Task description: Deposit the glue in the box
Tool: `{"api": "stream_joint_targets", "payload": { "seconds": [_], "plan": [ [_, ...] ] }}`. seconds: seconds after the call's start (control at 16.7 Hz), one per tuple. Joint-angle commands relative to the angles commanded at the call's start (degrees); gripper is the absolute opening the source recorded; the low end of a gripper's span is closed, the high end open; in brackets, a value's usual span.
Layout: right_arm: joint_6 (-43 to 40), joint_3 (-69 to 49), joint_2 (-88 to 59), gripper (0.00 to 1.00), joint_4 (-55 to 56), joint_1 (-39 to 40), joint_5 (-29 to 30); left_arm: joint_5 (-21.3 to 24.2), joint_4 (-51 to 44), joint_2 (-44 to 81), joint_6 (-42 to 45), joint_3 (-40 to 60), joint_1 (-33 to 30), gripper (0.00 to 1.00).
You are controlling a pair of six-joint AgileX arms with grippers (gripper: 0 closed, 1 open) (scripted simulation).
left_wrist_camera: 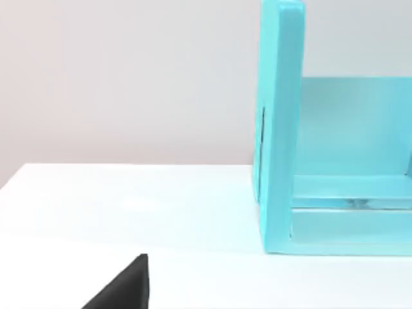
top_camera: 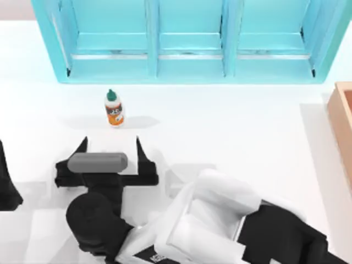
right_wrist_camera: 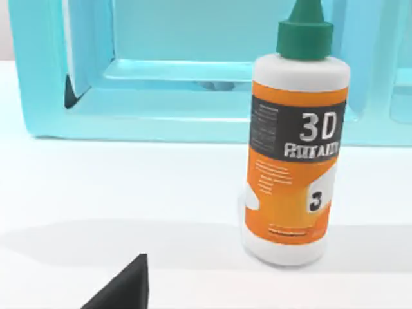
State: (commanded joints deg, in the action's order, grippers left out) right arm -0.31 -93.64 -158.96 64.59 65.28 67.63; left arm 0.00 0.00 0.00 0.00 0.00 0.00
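The glue point(top_camera: 114, 109) is a small white bottle with a green pointed cap and an orange-and-black label. It stands upright on the white table just in front of the teal shelf. My right gripper point(top_camera: 111, 147) sits just in front of the bottle with its fingers spread wide open and nothing between them. In the right wrist view the glue point(right_wrist_camera: 296, 148) stands close ahead, and one dark fingertip point(right_wrist_camera: 132, 283) shows low in the picture. The tan box point(top_camera: 344, 124) is cut off at the table's right edge. My left arm point(top_camera: 6, 181) is parked at the left edge.
A large teal three-compartment shelf point(top_camera: 187, 38) spans the back of the table, and its end wall point(left_wrist_camera: 280, 129) shows in the left wrist view. A dark fingertip point(left_wrist_camera: 129, 286) shows there too. Bare white table lies between the glue and the box.
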Motion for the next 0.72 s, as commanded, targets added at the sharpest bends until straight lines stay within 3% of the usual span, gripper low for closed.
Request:
{"api": "stream_joint_targets", "payload": {
  "seconds": [0.24,0.72],
  "plan": [
    [-0.04,-2.02,-0.86,1.0,-1.2,-1.2,-1.14,0.0,0.0,0.0,0.0,0.0,0.0,1.0],
    [-0.43,-18.22,-7.58,1.0,-10.18,-8.96,-8.93,0.0,0.0,0.0,0.0,0.0,0.0,1.0]
  ]
}}
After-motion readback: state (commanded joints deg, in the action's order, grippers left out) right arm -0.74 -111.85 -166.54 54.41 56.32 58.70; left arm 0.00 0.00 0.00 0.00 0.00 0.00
